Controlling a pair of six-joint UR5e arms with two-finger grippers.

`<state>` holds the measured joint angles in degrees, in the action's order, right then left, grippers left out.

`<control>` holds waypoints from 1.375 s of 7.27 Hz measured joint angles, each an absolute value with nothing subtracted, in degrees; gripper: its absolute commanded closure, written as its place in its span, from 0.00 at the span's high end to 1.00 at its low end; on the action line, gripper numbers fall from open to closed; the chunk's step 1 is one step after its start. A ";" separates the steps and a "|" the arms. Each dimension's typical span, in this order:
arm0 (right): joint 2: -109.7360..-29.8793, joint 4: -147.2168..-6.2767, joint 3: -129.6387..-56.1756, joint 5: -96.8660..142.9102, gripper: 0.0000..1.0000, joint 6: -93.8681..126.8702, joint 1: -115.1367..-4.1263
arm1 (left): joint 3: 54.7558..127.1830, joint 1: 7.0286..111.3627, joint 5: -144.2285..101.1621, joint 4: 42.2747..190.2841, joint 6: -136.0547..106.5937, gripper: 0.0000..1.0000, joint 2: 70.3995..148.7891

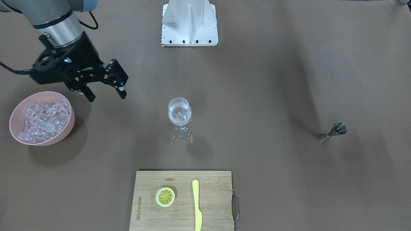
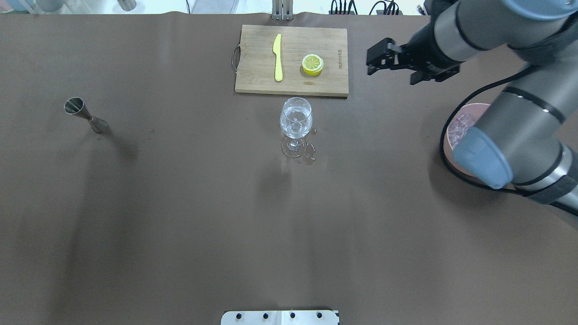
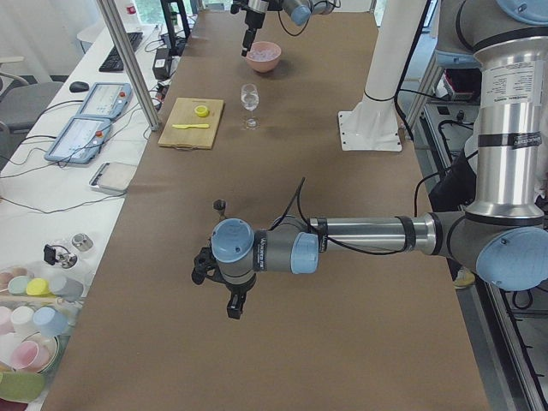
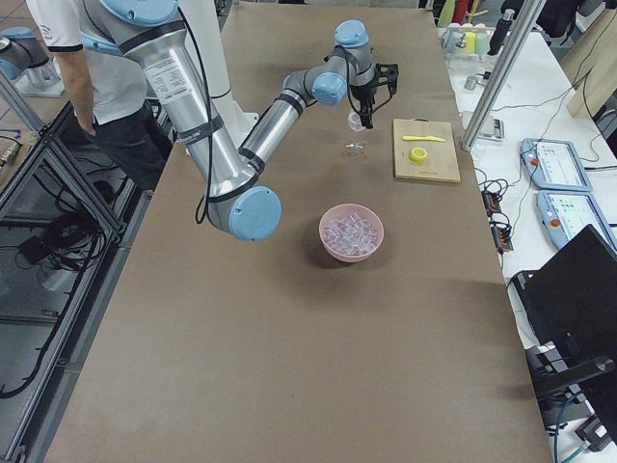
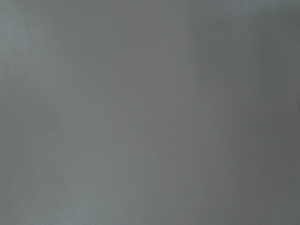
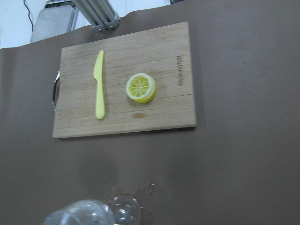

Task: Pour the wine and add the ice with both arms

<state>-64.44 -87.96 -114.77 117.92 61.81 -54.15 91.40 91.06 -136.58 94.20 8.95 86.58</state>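
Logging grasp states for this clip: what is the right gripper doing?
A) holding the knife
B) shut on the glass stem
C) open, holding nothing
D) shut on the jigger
C: the right gripper has its fingers spread with nothing between them; the jigger, glass and knife all sit well clear of it.

Our right arm [image 2: 519, 113] reaches out and folds back at the elbow, so its wrist sits above and behind the fingers. Our right gripper [image 1: 107, 95] points down at a slant. Its two black fingers [image 1: 91, 95] are spread wide, with nothing between them. Our left arm [image 3: 368, 235] stretches out low and level, its blue-capped wrist [image 3: 233, 244] directly above the fingers. Our left gripper [image 3: 233, 310] hangs downward, and its fingers are wide apart.
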 measured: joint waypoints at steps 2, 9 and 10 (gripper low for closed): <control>-77.43 -89.37 -117.58 120.34 1.00 43.51 -61.85 | 91.42 91.06 -136.58 94.14 8.91 0.98 86.57; -96.20 -86.42 -92.60 122.61 1.00 -0.38 -87.00 | 91.64 91.06 -136.64 94.13 8.88 0.98 86.57; -96.57 -85.90 -91.87 122.85 1.00 -0.65 -87.53 | 91.65 91.07 -136.66 94.13 8.89 0.98 86.55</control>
